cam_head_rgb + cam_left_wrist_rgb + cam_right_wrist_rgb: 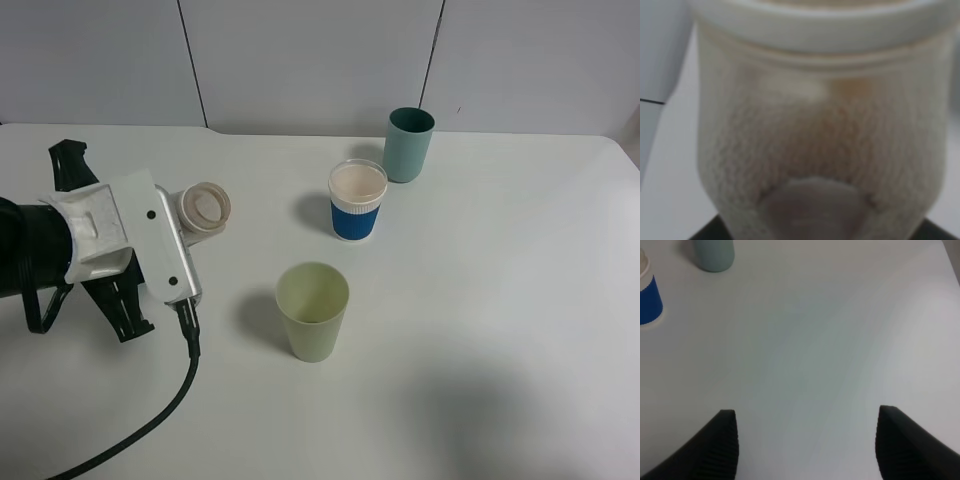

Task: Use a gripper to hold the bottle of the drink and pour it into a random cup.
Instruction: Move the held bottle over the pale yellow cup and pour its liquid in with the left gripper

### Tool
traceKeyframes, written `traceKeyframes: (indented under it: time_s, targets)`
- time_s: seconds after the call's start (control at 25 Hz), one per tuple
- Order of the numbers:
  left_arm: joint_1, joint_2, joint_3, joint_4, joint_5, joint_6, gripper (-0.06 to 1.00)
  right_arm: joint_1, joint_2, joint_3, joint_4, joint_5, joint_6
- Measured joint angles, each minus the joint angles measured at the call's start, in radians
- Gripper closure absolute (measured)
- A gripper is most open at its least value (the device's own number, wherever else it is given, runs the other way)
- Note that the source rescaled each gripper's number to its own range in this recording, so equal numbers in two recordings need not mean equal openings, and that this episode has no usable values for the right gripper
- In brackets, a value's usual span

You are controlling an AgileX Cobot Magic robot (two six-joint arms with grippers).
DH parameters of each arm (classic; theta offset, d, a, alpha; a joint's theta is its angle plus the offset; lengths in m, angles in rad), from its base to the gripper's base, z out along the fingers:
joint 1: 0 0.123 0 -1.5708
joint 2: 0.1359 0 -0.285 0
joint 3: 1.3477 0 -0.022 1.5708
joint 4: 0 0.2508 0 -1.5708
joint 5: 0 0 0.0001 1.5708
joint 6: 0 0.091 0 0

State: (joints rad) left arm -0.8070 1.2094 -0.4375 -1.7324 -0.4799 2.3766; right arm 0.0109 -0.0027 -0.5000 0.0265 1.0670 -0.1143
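Observation:
My left gripper [178,238], black with white finger plates, is shut on the bottle [205,208] at the left of the table. Only the bottle's wide, open round neck shows past the plates. In the left wrist view the bottle [815,125] fills the frame, blurred, with a brownish tint of the drink [810,145] inside. The pale yellow-green cup [313,310] stands upright and empty to the right of the gripper, a short gap away. My right gripper [805,440] is open and empty over bare table; it is out of the exterior view.
A blue-and-white paper cup [357,200] and a taller teal cup [409,144] stand behind the yellow-green cup; both also show in the right wrist view, paper cup [649,300] and teal cup [714,254]. A black cable [170,400] trails from the left arm.

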Motion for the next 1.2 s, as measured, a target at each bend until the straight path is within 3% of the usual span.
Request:
traceKeyframes:
  time_s: [0.48, 0.84, 1.2]
  targets:
    - [-0.007, 0.007, -0.011, -0.002, -0.042, 0.017, 0.92, 0.000, 0.000, 0.000, 0.000, 0.000, 0.000]
    - [-0.136, 0.054, -0.016, -0.008, -0.176, 0.044, 0.92, 0.000, 0.000, 0.000, 0.000, 0.000, 0.000]
    - [-0.213, 0.128, -0.097, -0.011, -0.302, 0.059, 0.92, 0.000, 0.000, 0.000, 0.000, 0.000, 0.000]
